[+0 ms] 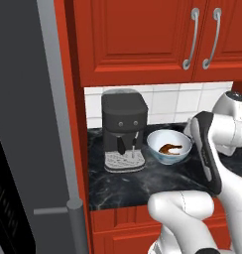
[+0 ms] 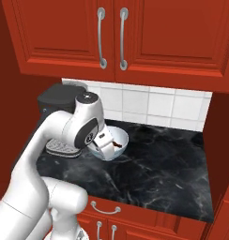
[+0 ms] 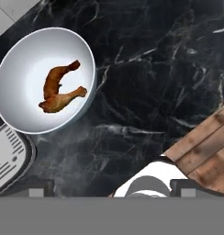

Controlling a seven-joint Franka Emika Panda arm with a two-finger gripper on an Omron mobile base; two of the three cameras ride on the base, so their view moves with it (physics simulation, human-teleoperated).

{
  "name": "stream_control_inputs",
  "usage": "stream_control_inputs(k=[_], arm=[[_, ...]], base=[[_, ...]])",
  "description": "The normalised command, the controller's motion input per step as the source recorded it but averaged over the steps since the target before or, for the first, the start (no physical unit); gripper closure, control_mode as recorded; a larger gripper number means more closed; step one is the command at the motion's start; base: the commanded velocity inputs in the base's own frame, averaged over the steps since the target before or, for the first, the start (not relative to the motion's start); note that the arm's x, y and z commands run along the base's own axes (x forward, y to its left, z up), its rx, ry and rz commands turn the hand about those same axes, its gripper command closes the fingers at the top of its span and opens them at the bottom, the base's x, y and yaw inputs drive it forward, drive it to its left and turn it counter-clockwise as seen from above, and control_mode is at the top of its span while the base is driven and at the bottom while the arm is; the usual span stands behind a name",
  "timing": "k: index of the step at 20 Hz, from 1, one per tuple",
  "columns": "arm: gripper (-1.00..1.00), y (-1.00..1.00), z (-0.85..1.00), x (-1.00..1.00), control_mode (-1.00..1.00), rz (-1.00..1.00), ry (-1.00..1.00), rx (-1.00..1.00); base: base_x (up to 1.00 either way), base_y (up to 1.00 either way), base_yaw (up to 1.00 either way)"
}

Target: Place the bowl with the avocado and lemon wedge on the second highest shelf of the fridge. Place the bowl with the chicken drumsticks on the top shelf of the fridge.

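White arm (image 1: 212, 149) folded at the elbow, forearm angled down, wrist bent, hand pointing downward, jaws empty

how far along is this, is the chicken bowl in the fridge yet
Not yet. The bowl with the chicken drumsticks sits on the black marble counter beside the coffee machine, two drumsticks inside. The end effector is above the counter and holds nothing. The fridge stands to the left. The orange bowl isn't visible, so its step can't be judged. Left: grasp this bowl and put it on the top shelf.

The black coffee machine (image 1: 124, 130) stands just left of the white bowl (image 1: 168, 147); the dark marble counter (image 2: 168, 164) lies open on the right.
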Motion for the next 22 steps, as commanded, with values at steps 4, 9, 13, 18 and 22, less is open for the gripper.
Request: stream_control_inputs(k=[4,9,13,18,22], arm=[[-1.00,0.00,-0.38,0.20,-1.00,0.00,0.00,0.04],[-1.00,-0.07,-0.32,0.37,-1.00,0.00,0.00,0.06],[-1.00,-0.19,-0.25,0.59,-1.00,0.00,0.02,0.01],[-1.00,-0.16,-0.36,0.40,-1.00,0.00,0.08,0.00],[-1.00,-0.01,-0.48,0.46,-1.00,0.00,0.05,0.00]], base=[[0.00,0.00,0.00],[0.00,0.00,0.00],[0.00,0.00,0.00],[0.00,0.00,0.00],[0.00,0.00,0.00]])
